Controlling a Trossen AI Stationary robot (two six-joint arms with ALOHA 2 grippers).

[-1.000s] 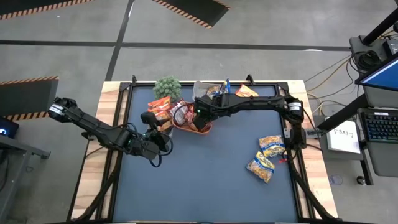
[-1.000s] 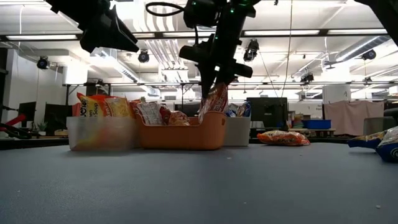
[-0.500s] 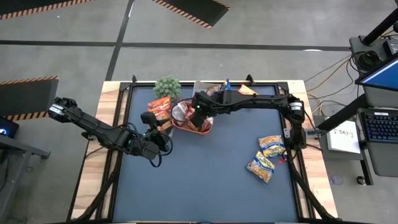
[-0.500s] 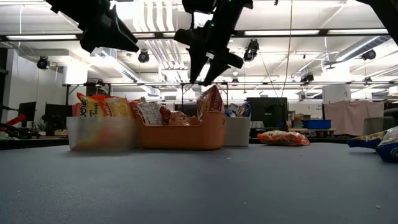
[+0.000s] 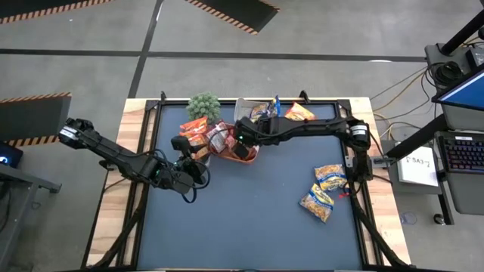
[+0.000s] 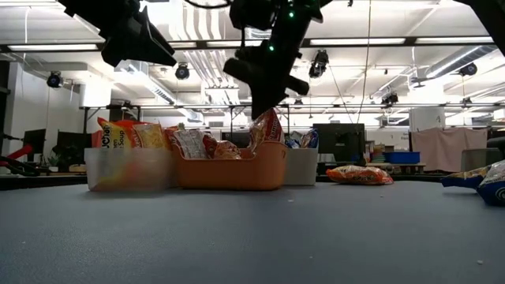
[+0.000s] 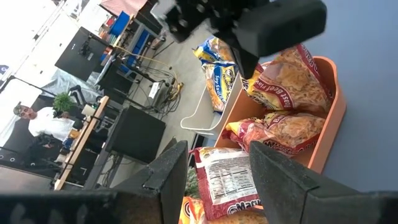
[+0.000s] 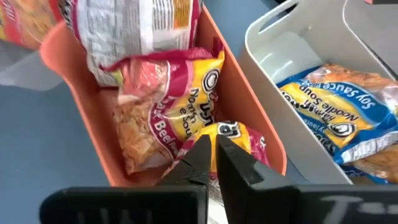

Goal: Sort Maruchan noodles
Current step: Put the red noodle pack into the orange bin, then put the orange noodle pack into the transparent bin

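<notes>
An orange tray (image 5: pixel 247 158) at the far middle of the table holds several red noodle packets (image 8: pixel 165 112); one stands on its edge against the tray's right wall (image 6: pixel 268 128). My right gripper (image 8: pixel 211 155) hangs shut right over that packet (image 6: pixel 260 110). To the tray's left, a clear tub (image 6: pixel 130 170) holds orange packets. A second tub (image 8: pixel 298 68) behind the tray holds blue-and-yellow packets (image 8: pixel 339 118). My left gripper (image 7: pixel 214 168) waits open and empty, raised, left of the tray (image 5: pixel 185 151). My right gripper points steeply down with shut fingers at the top edge of the upright red packet (image 6: pixel 267 117) in the orange tray. Whether the fingertips touch it, I cannot tell.
Two blue-and-yellow packets (image 5: pixel 330 177) (image 5: pixel 317 203) lie on the mat near the table's right edge. An orange packet (image 5: pixel 299 112) lies at the far edge. A small green plant (image 5: pixel 203 105) stands behind the left tub. The near half of the mat holds nothing else.
My right gripper lowered a red packet into the orange tray, opened and let it go while rising, then shut and came back down toward it. The packet now stands on its edge against the tray's right wall.
</notes>
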